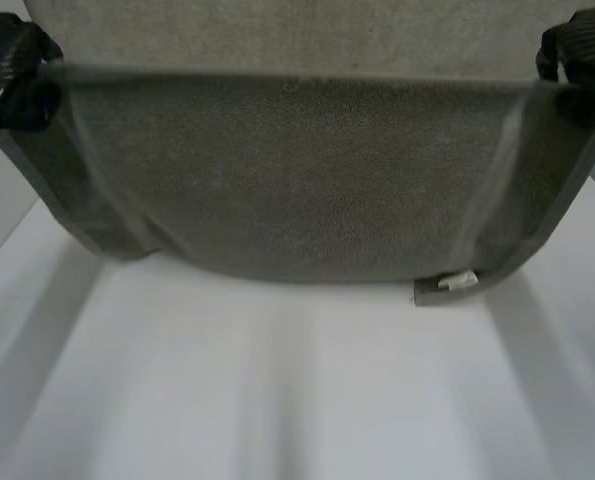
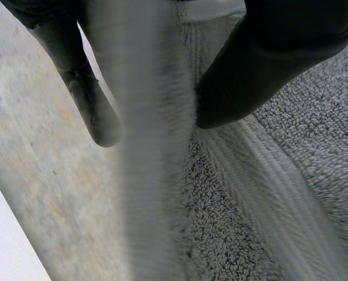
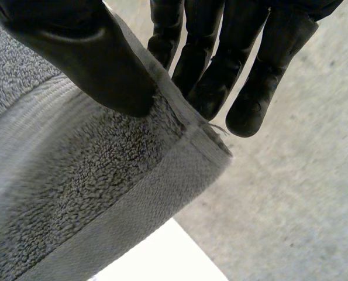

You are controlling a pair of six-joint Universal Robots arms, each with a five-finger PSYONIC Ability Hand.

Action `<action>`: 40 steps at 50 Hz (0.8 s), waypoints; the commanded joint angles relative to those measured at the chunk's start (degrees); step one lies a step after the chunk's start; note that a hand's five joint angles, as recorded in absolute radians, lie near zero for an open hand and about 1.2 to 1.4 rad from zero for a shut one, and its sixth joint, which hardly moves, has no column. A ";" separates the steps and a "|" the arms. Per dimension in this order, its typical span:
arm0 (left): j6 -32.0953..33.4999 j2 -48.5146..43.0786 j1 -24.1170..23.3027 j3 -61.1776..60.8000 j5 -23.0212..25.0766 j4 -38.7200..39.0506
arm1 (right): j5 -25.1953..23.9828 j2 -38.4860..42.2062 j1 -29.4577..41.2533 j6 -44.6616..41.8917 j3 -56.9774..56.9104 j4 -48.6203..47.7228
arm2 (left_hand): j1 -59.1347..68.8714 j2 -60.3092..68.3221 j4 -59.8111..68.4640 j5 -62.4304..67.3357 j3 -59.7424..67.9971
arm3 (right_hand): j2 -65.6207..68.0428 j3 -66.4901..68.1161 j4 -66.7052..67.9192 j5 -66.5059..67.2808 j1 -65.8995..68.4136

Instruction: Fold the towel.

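1. The grey terry towel (image 1: 297, 190) is held up off the white table (image 1: 297, 400) and sags in a wide fold.
2. The left hand (image 1: 12, 75) pinches one raised edge between thumb and fingers.
3. The right hand (image 1: 577, 60) pinches the other raised corner.
4. A small white label (image 1: 459, 281) sits at a low corner.

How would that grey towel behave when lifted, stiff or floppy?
Probably floppy: the towel sags between the left hand and right hand. Its looped pile likely grips well, so slipping from the fingers seems unlikely.
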 commanded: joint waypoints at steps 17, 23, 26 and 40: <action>0.01 -35.15 -6.46 55.29 -12.22 -3.95 | 10.51 31.55 8.02 -3.61 -41.44 -15.23 | 5.62 2.53 1.79 3.12 2.41 | 4.65 3.94 3.65 3.42 4.34; -1.04 -36.57 -6.72 66.14 -14.08 -4.04 | 11.22 29.35 8.02 -3.26 -42.16 -21.85 | 5.62 2.53 1.79 3.12 2.41 | 4.65 3.94 3.65 3.42 4.34; -2.54 -36.22 -6.89 64.92 -13.73 -4.21 | 10.43 28.91 8.02 -3.17 -40.50 -21.85 | 5.62 2.53 1.79 3.12 2.41 | 4.65 3.94 3.65 3.42 4.34; -3.16 -30.94 -6.37 34.33 -11.18 -1.49 | -5.20 24.44 5.57 -3.35 -11.88 -21.94 | 5.62 2.53 1.79 3.12 2.41 | 4.65 3.94 3.65 3.42 4.34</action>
